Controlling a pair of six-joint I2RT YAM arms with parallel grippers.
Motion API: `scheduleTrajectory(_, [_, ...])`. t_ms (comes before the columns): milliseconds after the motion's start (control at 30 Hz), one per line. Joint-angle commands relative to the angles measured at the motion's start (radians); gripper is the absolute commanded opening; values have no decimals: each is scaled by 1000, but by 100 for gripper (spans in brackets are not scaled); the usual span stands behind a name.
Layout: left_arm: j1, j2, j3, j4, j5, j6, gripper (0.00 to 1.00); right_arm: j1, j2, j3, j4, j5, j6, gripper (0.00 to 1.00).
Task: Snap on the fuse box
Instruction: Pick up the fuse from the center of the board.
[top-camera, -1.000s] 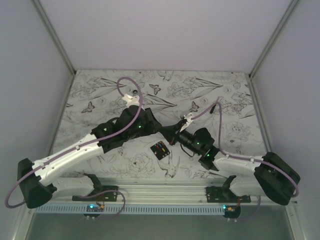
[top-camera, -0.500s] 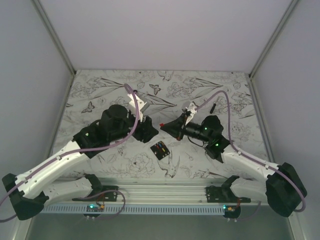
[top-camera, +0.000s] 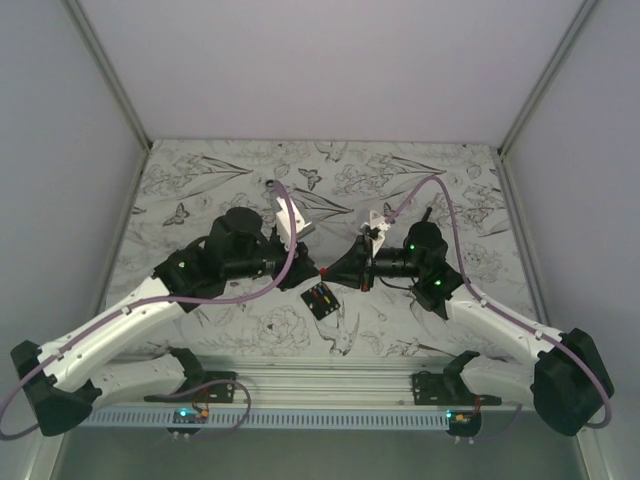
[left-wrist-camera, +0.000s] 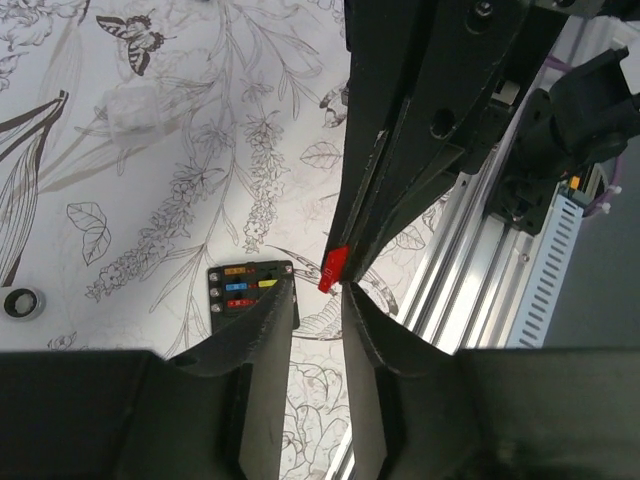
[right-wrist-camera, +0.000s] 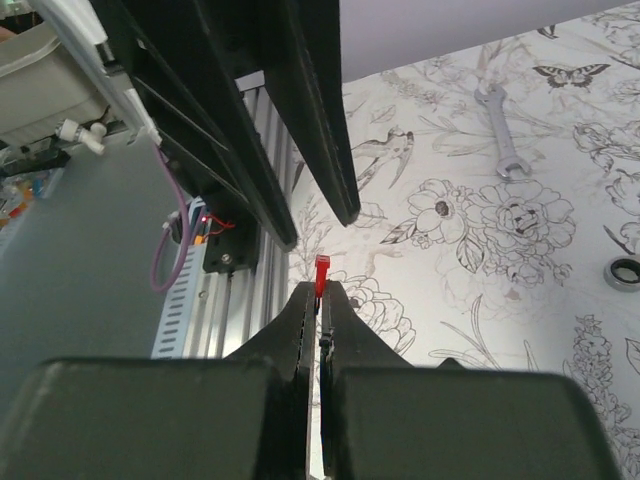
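Fuse box (top-camera: 320, 299), a small black rectangular plastic block with red, yellow and blue fuses facing up, lies free at the middle of the near edge of the floral tabletop (top-camera: 200, 170). It is probably light, rigid and prone to skid, so it is best pinched across its bare sides. Just beyond it, the right gripper (right-wrist-camera: 321, 295) clenches a tiny red fuse (right-wrist-camera: 322, 268), and the left gripper (left-wrist-camera: 318, 288) stands parted and empty.

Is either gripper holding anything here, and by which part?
The right gripper pinches a small red piece by one end at its fingertips; the other end sticks out. The left gripper is open, holding nothing.
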Motion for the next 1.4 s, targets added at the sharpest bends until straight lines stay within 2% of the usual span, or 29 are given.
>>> scheduleTrajectory(0, [6,18,27,20,61,39,28,-8,0,41,-5,-69,-9,0])
scheduleTrajectory(300, [6,40,25,27,131,44,26,-7,1,41,13,-93,-4,0])
scheduleTrajectory(533, [6,43,21,27,178,54,21,-8,2,43,20,-107,-7,0])
scheduleTrajectory(667, [5,49,21,29,205,61,16,-7,2,44,28,-126,-7,0])
scheduleTrajectory(833, [6,55,21,29,223,64,1,-7,5,43,23,-128,-11,0])
scheduleTrajectory(967, [6,52,14,29,220,64,0,-7,6,41,20,-125,-11,0])
scheduleTrajectory(1133, [6,45,-6,32,117,28,0,-11,3,41,-49,-40,-27,14])
scheduleTrajectory(1233, [6,39,-27,32,-13,-22,0,-30,15,38,-113,56,-14,28])
scheduleTrajectory(1367, [12,38,-65,27,-177,-108,0,-47,45,25,-192,165,11,31])
